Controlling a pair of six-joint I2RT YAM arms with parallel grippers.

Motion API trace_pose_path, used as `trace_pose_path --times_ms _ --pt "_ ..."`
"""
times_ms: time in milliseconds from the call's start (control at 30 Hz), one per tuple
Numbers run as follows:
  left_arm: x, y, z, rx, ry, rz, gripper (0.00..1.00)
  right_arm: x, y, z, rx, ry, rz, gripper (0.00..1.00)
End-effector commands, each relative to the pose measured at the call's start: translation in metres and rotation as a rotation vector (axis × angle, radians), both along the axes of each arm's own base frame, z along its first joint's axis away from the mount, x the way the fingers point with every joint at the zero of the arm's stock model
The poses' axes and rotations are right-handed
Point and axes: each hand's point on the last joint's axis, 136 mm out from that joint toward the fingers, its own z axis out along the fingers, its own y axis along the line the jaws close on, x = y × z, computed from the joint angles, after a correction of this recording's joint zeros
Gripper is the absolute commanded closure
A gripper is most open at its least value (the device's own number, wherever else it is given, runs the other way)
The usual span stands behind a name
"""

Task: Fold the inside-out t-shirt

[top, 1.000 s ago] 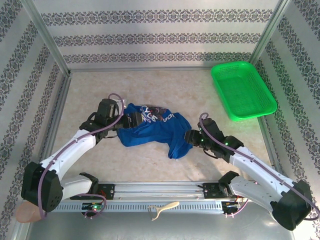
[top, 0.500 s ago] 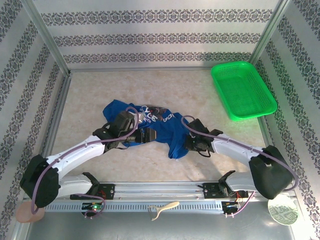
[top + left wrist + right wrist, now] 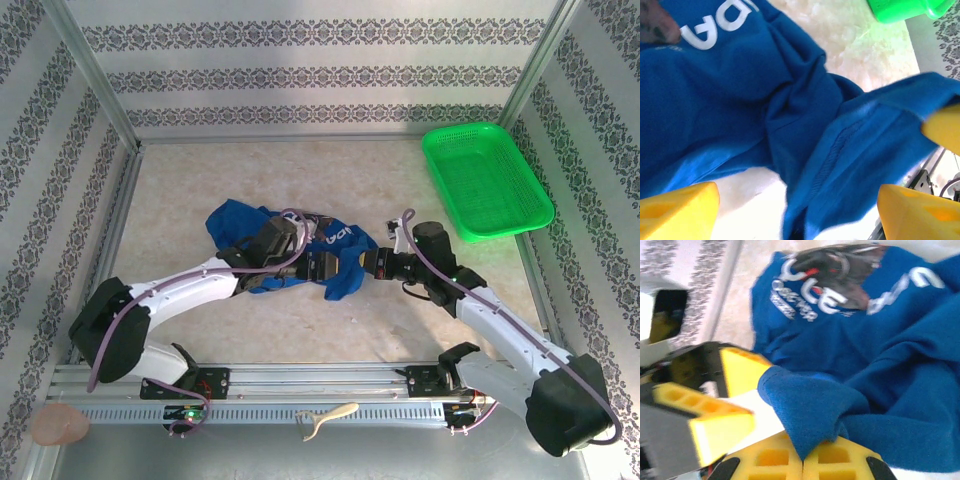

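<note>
T-shirt [image 3: 345,262] folding has barely begun, as far as we can judge. The royal-blue garment lies bunched in a heap near the middle of the table [image 3: 200,330], well apart from the green basket [image 3: 486,178] at the far right. We see no flat panel, no squared edge and no sleeve laid over. A lobe of cloth sticks out to the far left, and the rest is rumpled under both arms.

The right gripper [image 3: 802,460] is clenched on a pinched fold of blue cloth, which stands up in a peak between its yellow pads. The left gripper [image 3: 800,215] stands wide apart, with a stitched hem and loose folds lying between its fingers [image 3: 680,207] but nothing clamped.

The printed side shows on top, so we judge that whatever turning it needs may be done or partly done; we cannot say for certain. What is left is nearly everything: spreading the shirt flat, smoothing it, then making the folds.

As for writing, the right wrist view shows a round dark graphic with large pale letters that look like "CE" and a smaller blurred line under them. The left wrist view shows a few more big white letters, cut off at the frame. We cannot read a whole word or brand.
</note>
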Motion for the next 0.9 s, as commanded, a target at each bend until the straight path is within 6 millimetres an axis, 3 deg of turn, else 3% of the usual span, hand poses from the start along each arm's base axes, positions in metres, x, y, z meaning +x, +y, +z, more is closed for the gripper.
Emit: trace_pose_path --times_ms 0,233,333,533,567,600,633,700,733,867 --pt "0.008 -0.011 0.0 -0.001 -0.04 -0.012 0.18 -0.015 0.013 0.019 0.121 -0.064 0.143 1.0" --pt "0.021 -0.011 -0.035 0.066 -0.026 0.024 0.22 -0.019 0.015 0.035 0.253 -0.083 0.205 1.0" --pt "0.028 -0.014 -0.046 0.082 -0.023 0.035 0.29 -0.024 0.017 0.043 0.28 -0.098 0.241 1.0" --pt "0.039 -0.034 -0.043 -0.007 -0.044 0.019 0.92 -0.034 0.021 0.051 0.318 -0.105 0.312 1.0" --pt "0.04 -0.035 -0.041 -0.013 -0.051 0.019 1.0 -0.036 0.022 0.052 0.328 -0.1 0.335 1.0" --pt "0.041 -0.034 -0.039 -0.014 -0.058 0.021 1.0 -0.037 0.023 0.051 0.334 -0.09 0.354 1.0" --pt "0.043 -0.033 -0.039 -0.007 -0.063 0.026 1.0 -0.037 0.024 0.048 0.334 -0.072 0.36 0.93" --pt "0.044 -0.027 -0.038 0.006 -0.067 0.039 1.0 -0.024 0.021 0.03 0.288 -0.014 0.293 0.51" --pt "0.044 -0.023 -0.037 0.01 -0.07 0.048 1.0 -0.016 0.015 0.019 0.251 0.012 0.241 0.43" --pt "0.043 -0.006 -0.033 0.015 -0.076 0.086 1.0 0.008 -0.015 -0.02 0.026 0.094 -0.01 0.38"
